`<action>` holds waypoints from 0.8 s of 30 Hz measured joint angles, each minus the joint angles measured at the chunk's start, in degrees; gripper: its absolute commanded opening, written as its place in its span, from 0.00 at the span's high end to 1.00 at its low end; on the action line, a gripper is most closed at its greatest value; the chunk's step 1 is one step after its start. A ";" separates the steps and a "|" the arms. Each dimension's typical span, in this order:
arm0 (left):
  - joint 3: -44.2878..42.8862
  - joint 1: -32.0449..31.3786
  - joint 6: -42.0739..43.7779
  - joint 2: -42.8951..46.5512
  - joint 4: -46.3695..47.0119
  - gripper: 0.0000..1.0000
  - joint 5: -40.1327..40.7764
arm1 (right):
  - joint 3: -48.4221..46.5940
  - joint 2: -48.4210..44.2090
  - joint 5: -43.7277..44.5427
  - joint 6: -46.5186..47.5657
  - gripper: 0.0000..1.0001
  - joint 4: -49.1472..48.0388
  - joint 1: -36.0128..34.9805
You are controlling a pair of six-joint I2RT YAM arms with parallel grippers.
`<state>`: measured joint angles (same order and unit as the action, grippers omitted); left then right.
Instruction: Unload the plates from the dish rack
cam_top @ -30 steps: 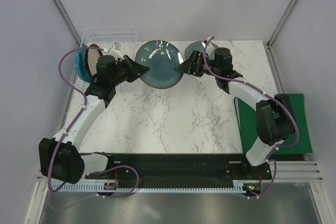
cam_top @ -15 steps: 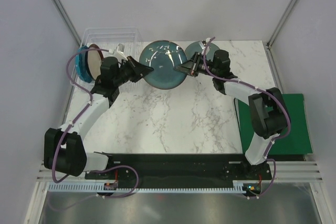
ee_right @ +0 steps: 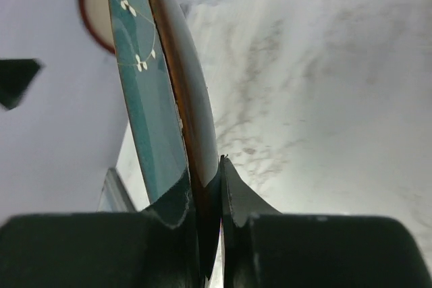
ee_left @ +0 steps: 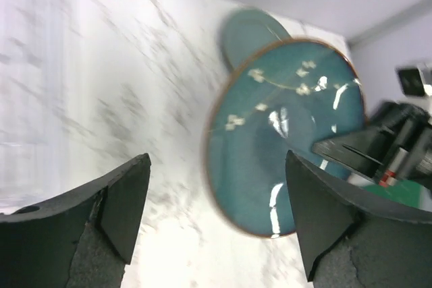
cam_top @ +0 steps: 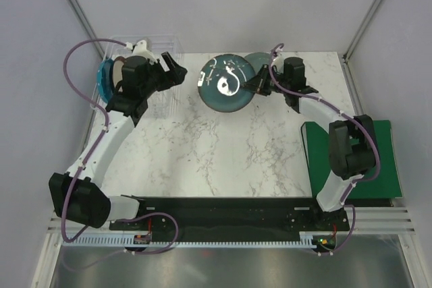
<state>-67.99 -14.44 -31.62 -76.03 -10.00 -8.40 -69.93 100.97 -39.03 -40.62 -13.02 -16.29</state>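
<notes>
A dark teal plate (cam_top: 225, 83) with a brown rim and white flower marks hangs tilted above the marble table, and my right gripper (cam_top: 252, 85) is shut on its right rim (ee_right: 196, 133). In the left wrist view that plate (ee_left: 283, 139) faces my left gripper (ee_left: 217, 161), which is open, empty and apart from it. From above, the left gripper (cam_top: 175, 71) is beside the clear dish rack (cam_top: 138, 44). A turquoise plate (cam_top: 102, 80) and a brown-rimmed cream plate (cam_top: 117, 72) stand in the rack. A grey-green plate (cam_top: 258, 61) lies on the table behind the held one.
A flat green mat (cam_top: 378, 160) lies at the right edge of the table (cam_top: 216, 146). White walls close in the back and both sides. The arm bases stand on the black rail at the near edge.
The left gripper opened, let go of the teal plate and drew back left toward the rack. The right gripper shut on the plate's rim and carried it a little to the right.
</notes>
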 measured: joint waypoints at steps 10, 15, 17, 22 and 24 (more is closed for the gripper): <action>-7.76 2.58 22.08 -1.01 -2.49 0.07 30.91 | -9.05 3.54 13.81 9.64 1.00 16.61 13.88; -9.88 6.82 30.05 -8.59 -1.64 0.07 39.87 | -13.79 7.78 13.40 11.39 1.00 18.40 14.71; -10.23 8.20 32.30 -11.93 -1.44 0.07 42.45 | -16.28 10.71 12.83 11.67 1.00 18.73 14.91; -10.25 10.99 34.34 -15.98 -1.42 0.07 44.61 | -22.67 18.97 13.09 12.02 1.00 20.31 15.61; -10.51 12.00 34.82 -16.50 -1.29 0.07 45.07 | -25.66 22.45 13.55 12.02 1.00 21.35 15.82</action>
<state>-78.50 -2.44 3.20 -92.53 -11.29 36.67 -95.59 123.42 -25.47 -28.60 8.34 -0.47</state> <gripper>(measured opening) 0.927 0.155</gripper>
